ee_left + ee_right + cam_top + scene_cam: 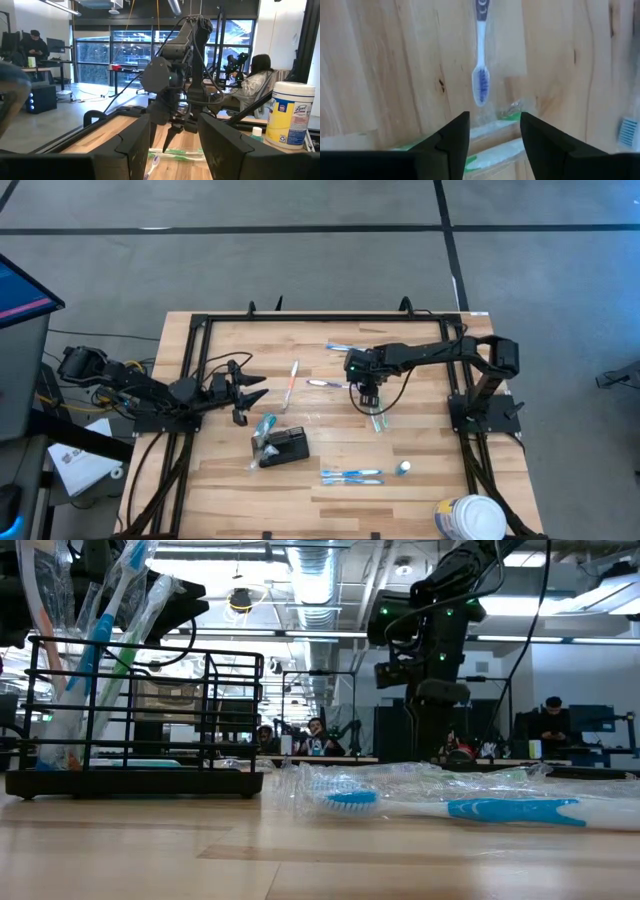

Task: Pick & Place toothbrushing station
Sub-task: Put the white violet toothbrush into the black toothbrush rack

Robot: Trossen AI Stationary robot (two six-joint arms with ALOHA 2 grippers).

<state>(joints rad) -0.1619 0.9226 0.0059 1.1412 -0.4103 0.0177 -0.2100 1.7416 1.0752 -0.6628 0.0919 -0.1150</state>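
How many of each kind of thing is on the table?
Toothbrushes or packs lying flat: 5 (orange, blue, purple, green pack, blue pack)
Black holder: 1
White tub: 1
Small bottle: 1
Total: 8

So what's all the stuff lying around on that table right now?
Toothbrushing station: one, black wire holder, front middle of the table, wrapped brushes already standing in it.
Blue toothbrushes: a wrapped pair, front, right of the holder.
Green toothbrushes: wrapped, under the right gripper.
Orange-and-white toothbrush: one, table centre.
Purple toothbrush: one, beside the right arm.
Blue toothbrush: one, far edge.
Wipes tub: one, white, front right corner.
Left gripper: open, waiting at left.
Right gripper: open, above the green toothbrushes.
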